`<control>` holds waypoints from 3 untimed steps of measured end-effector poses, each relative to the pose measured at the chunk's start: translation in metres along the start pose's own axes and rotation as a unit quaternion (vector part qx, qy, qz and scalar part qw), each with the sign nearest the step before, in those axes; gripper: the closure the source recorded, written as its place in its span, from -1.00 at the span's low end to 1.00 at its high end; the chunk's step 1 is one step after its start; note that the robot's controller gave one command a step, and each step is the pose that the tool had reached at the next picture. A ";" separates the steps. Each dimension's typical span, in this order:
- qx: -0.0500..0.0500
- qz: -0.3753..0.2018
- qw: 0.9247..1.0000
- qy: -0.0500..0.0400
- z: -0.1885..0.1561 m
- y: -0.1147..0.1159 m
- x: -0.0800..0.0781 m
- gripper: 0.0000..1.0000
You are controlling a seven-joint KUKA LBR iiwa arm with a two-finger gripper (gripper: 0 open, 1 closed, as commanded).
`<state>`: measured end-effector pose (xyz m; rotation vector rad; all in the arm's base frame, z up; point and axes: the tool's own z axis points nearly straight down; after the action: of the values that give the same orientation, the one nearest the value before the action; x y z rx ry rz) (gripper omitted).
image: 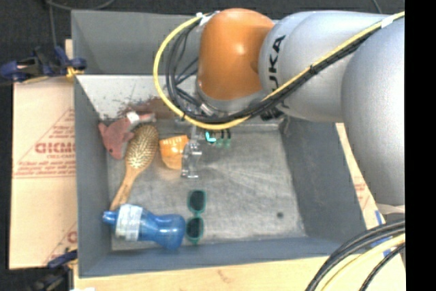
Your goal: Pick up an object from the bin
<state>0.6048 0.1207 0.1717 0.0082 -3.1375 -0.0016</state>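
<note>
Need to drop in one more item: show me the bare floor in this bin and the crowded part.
Bare floor: the wide right half, between the gripper, the green sunglasses and the bin's right wall. Crowded: the left side, where the pink thing, hairbrush, orange piece and blue bottle lie close together.

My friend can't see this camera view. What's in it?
A robot arm's gripper hangs in a grey bin, beside a small orange thing. Nearby lie a wooden hairbrush, a blue bottle, green sunglasses and a pink thing.
</note>
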 end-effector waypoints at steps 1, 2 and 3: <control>0.000 0.001 1.000 -0.003 -0.004 -0.001 -0.001 -1.00; 0.000 -0.024 1.000 -0.008 0.046 0.004 -0.008 -1.00; -0.001 -0.145 0.989 -0.009 0.089 0.002 -0.023 1.00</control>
<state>0.6275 0.1232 0.0822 0.4670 -3.1215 -0.0058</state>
